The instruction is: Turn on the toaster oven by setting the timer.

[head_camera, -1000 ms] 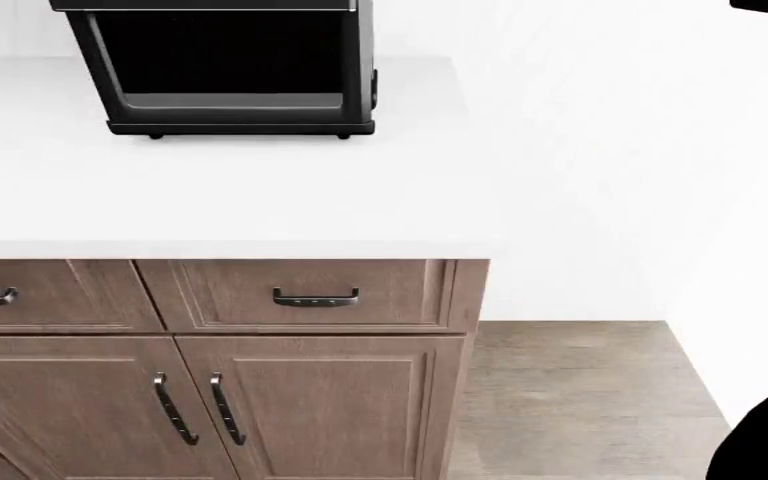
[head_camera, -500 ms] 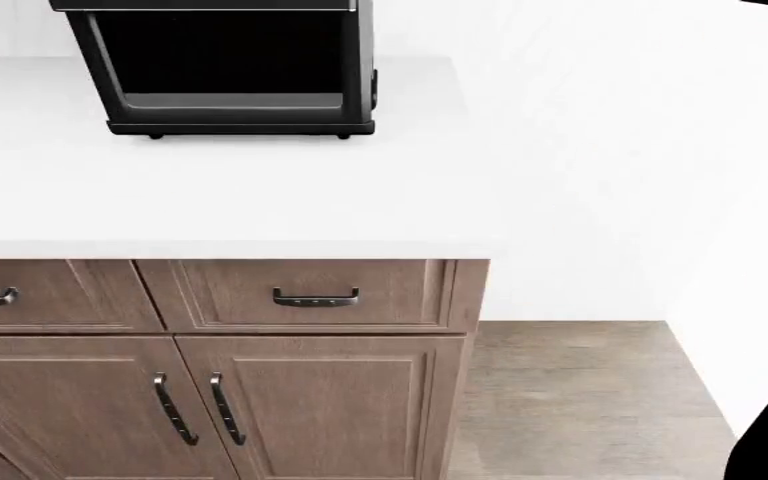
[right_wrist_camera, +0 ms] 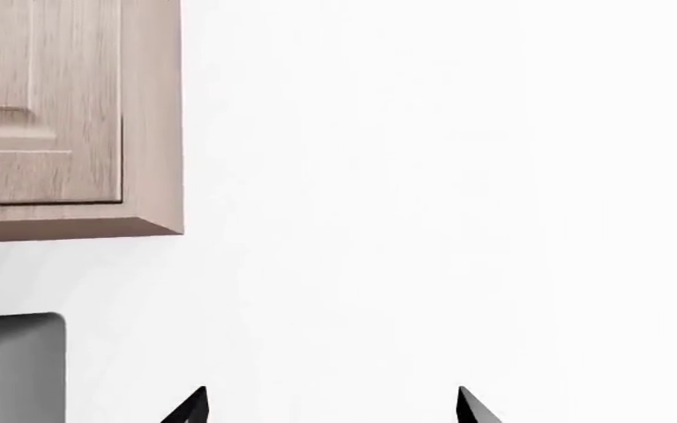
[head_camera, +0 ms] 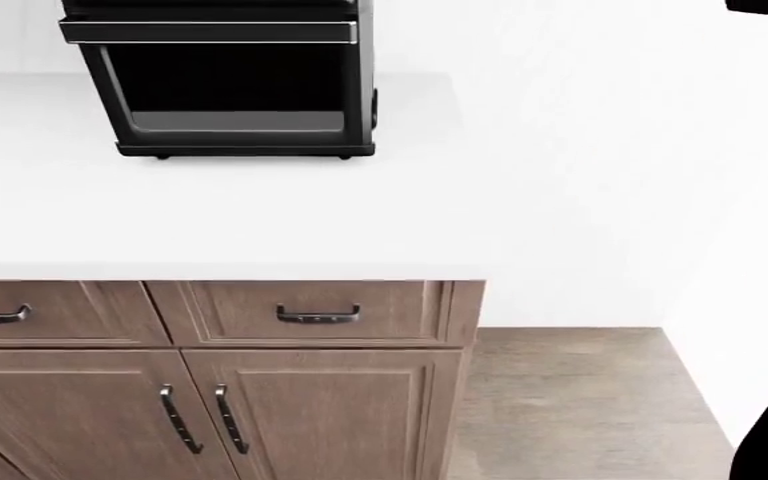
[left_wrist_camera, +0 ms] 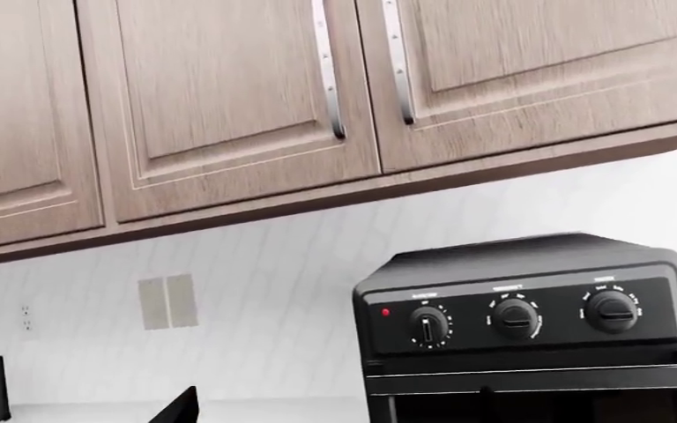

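Two dark fingertips (right_wrist_camera: 191, 407) of the right end effector (right_wrist_camera: 329, 410) stand apart against a plain white wall (right_wrist_camera: 457, 194). A wooden upper cabinet (right_wrist_camera: 68, 115) hangs at one corner, a grey panel (right_wrist_camera: 10, 366) below it.

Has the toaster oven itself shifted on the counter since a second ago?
No. The toaster oven sits lower in the head view, but the counter edge and drawer handle dropped with it, so the camera moved, not the oven.
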Controlling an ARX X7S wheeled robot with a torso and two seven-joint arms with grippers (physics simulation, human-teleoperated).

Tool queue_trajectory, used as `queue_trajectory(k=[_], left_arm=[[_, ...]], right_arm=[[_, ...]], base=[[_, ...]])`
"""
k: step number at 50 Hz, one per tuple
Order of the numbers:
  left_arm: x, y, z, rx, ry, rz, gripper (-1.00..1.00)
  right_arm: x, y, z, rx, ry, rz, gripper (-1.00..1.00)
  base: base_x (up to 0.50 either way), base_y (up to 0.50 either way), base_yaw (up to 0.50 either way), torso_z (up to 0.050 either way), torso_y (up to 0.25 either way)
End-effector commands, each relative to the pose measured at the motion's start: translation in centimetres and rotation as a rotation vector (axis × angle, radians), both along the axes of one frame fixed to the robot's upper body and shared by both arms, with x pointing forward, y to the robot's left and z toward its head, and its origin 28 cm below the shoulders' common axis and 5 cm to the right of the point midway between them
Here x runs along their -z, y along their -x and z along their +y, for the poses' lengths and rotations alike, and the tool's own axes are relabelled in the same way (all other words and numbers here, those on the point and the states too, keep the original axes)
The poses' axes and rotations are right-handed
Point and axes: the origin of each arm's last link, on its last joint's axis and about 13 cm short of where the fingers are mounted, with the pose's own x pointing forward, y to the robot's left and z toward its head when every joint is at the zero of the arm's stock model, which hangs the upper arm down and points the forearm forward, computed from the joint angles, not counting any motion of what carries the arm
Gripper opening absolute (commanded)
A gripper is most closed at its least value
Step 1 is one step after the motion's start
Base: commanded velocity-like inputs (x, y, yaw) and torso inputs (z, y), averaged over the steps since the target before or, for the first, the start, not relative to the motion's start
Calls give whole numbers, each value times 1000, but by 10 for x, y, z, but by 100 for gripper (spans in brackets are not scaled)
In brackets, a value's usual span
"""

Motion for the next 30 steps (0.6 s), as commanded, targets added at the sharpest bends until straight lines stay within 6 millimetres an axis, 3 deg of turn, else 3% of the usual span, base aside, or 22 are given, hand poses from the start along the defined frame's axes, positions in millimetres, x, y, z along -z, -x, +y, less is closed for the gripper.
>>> queue_trajectory(k=[1,21,30], left_arm=[[0,2,0,0,5,-4,100],[2,1,1,-21,41,9,100],[2,2,1,-28,24,11,100]], right_arm=[[0,0,0,-2,6,2,100],[1,1,0,4,6,3,100],[0,0,-1,5,10,5,100]], base=[[0,0,0,50,0],[0,0,0,49,0],[0,405,0,0,0]])
